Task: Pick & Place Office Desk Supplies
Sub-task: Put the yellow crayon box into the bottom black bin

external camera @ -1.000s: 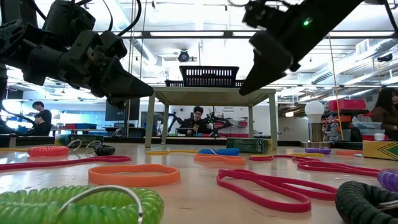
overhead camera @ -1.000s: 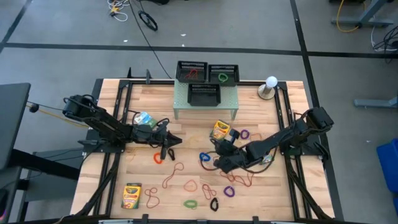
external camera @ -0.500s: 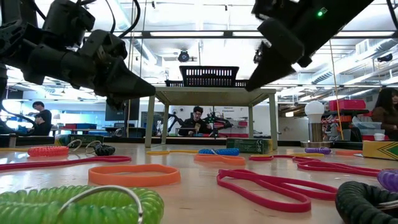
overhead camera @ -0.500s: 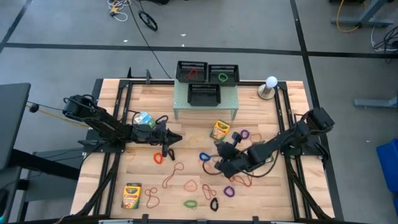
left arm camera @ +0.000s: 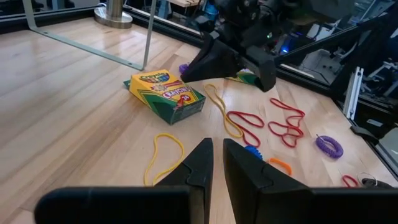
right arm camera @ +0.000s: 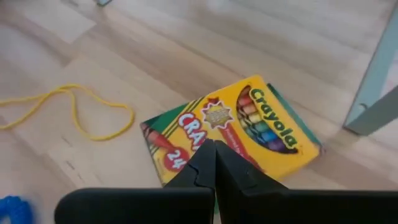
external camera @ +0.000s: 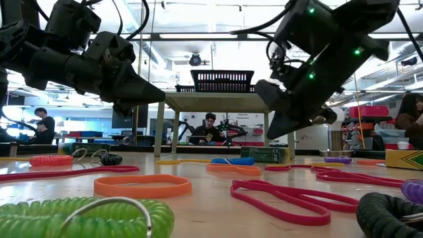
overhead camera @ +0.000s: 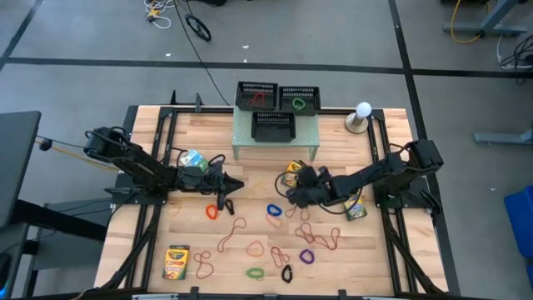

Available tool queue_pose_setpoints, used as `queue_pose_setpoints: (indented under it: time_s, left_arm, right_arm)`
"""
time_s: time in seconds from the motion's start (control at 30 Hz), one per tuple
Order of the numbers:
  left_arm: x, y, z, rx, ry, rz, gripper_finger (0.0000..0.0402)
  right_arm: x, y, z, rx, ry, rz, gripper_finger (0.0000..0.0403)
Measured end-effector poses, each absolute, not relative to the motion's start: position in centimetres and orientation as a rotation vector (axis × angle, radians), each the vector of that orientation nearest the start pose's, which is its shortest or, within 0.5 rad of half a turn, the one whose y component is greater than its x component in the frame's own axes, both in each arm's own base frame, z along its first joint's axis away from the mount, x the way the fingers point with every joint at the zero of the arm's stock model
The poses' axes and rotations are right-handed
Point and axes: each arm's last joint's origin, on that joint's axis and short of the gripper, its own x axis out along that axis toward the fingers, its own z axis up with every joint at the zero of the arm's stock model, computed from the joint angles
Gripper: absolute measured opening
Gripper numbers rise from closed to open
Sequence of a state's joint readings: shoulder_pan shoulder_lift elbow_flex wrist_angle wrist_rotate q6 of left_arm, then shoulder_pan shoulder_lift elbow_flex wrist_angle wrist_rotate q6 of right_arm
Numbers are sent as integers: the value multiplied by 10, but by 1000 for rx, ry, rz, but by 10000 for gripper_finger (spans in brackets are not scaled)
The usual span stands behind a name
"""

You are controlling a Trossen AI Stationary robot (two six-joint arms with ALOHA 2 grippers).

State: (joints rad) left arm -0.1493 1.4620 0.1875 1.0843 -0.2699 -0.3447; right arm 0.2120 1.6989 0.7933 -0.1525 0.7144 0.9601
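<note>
We see the right gripper (overhead camera: 293,193) closed, empty, hovering over the crayon box (right arm camera: 227,130) just in front of the green riser (overhead camera: 275,137). Left gripper (overhead camera: 221,197) hangs off the riser's left-front, fingers (left arm camera: 200,163) nearly shut, holding nothing. Rubber bands (overhead camera: 275,242) scattered farther in front.

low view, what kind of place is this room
Most likely a robotics lab or workshop: a wooden table fitted with two robot arms, a person seated at a bench behind, and long ceiling lights over shelving.
</note>
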Motion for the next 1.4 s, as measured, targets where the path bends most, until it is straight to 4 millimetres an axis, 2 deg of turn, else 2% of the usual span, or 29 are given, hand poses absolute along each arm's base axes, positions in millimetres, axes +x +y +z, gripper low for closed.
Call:
queue_pose_setpoints:
  time_s: [0.17,0.57,0.8,0.93,1.1,1.23,1.4]
  left_arm:
    - [213,-24,131,-304,163,151,45]
    - [213,-24,131,-303,163,151,45]
    - [213,-24,131,-304,163,151,45]
    - [213,-24,131,-303,163,151,45]
    - [213,-24,131,-303,166,151,45]
    - [213,-24,131,-302,169,151,45]
    - [213,-24,130,-302,170,152,45]
  right_arm:
    - [296,31,130,428,689,-813,2]
    - [297,40,128,490,757,-705,2]
    - [307,57,135,508,756,-482,7]
    - [314,64,154,476,719,-452,36]
    - [304,56,169,437,772,-559,91]
    - [297,43,165,451,850,-633,130]
    - [295,28,156,507,855,-630,164]
